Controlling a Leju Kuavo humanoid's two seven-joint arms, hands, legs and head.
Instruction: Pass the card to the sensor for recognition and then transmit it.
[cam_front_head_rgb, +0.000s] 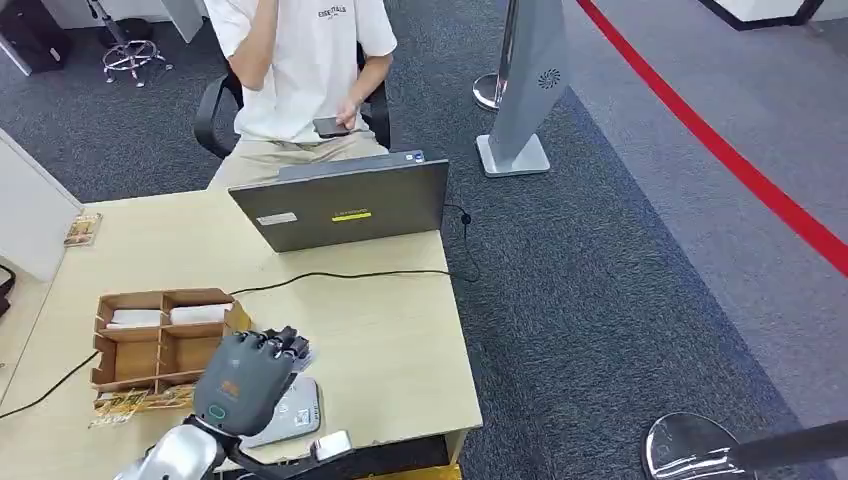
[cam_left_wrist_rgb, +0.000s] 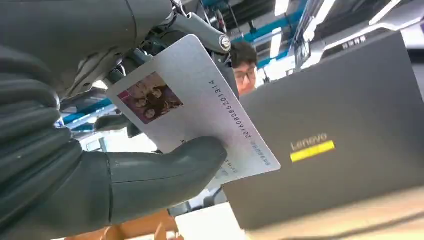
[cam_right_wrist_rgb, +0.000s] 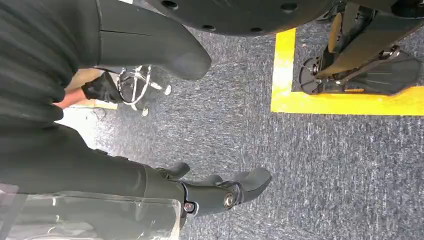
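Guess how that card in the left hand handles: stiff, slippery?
The card looks flat and unbent, so likely stiff and light. Its face seems smooth, so it may slip; the left hand holds it with the thumb pressed on one face.

The left hand (cam_left_wrist_rgb: 100, 150), grey with a thick thumb and darker fingers, holds a white plastic card (cam_left_wrist_rgb: 195, 107) bearing a small colour photo and a printed number. Beyond it stands the dark grey lid of an open laptop (cam_left_wrist_rgb: 340, 130) with a yellow sticker, on a light wooden table (cam_left_wrist_rgb: 350, 220)
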